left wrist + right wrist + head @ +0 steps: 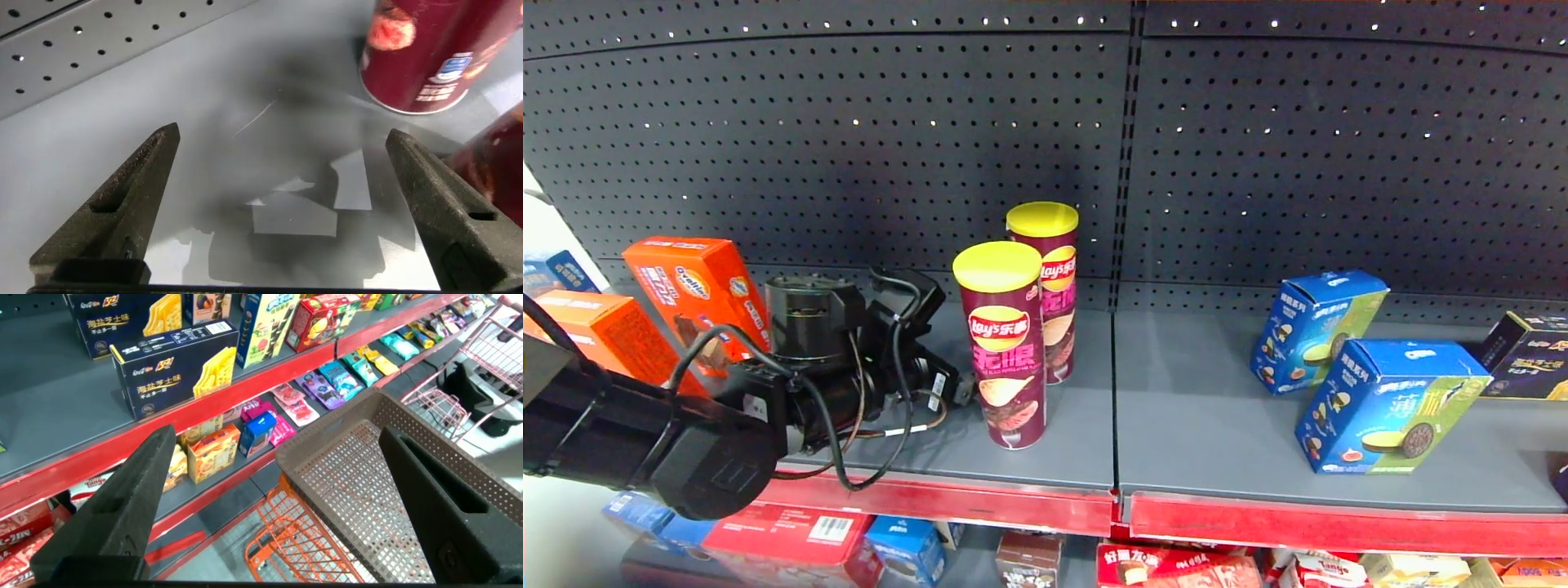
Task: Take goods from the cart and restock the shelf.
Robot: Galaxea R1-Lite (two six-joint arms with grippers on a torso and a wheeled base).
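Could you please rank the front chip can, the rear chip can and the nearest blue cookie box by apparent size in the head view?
1. Front chip can and nearest blue cookie box: too alike to rank, one taller, one wider.
2. Rear chip can: smallest, though farther back and partly hidden.

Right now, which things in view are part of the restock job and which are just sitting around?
Job in hand: front chip can, rear chip can, grey shelf, cart basket, left pincer open beside the cans, right pincer open over the cart basket.

Lying about: orange boxes, blue biscuit boxes, dark boxes.
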